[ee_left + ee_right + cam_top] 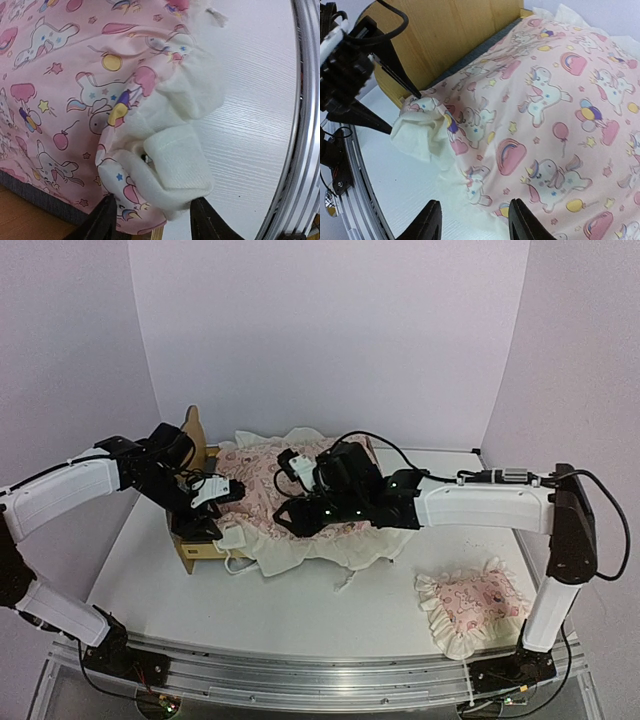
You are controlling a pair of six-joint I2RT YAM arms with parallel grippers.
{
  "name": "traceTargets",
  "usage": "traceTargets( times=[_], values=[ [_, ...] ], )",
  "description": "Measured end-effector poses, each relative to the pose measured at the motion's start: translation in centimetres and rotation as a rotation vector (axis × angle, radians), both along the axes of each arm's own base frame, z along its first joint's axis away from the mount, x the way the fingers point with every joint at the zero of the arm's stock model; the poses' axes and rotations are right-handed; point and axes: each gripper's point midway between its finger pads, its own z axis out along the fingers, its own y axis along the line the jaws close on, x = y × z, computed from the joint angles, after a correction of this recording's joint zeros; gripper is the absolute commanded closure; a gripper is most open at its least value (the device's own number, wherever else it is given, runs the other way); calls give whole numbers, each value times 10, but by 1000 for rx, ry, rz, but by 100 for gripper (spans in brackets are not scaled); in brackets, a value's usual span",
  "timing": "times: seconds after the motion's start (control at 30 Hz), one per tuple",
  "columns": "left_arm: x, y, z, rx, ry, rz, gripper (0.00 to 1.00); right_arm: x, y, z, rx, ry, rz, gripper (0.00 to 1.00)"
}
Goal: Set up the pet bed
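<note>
While two robot arms reach in from the near edge, the pet bed (196,552) sits left of centre on the white tabletop (300,612), its light wooden frame almost buried under a pink unicorn-print mattress cushion (300,490). Only the rounded headboard (193,435) at the bed's left end and one near corner of the frame show from above. The cushion lies askew across the bed, its cream ruffle (300,550) spilling over the near rail onto the tabletop. At the left end of the bed, below the headboard, the left end effector (212,512) has its half-open fingers closing on a bunched corner of that ruffle; its wrist camera shows the cream fabric between the two dark fingertips (105,222), with a strip of the bed's grey base (30,187) and bare wood visible beneath the print. Stretched across from the right, the right end effector (295,515) hangs over the near edge of the cushion around the middle of the bed, its fingers (427,222) spread apart and gripping nothing. A small pink ruffled pillow (470,608) lies flat on the tabletop at the near right, close to the right arm's base and well apart from the bed.
</note>
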Motion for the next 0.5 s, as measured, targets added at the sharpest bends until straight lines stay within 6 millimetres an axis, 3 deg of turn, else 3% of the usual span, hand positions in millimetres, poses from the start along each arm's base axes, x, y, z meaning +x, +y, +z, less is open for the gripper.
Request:
traceTargets(
  times=[0.07,0.23,0.5],
  values=[
    [9,0,-8,20,-6,18,65,2,-13,1,-15,-9,-48,54],
    [33,4,-35,86,3,68,83,11,-40,-17,-74,16,-149,54],
    [52,29,-52,160,-16,114,87,22,-69,-38,-139,43,-236,54]
  ],
)
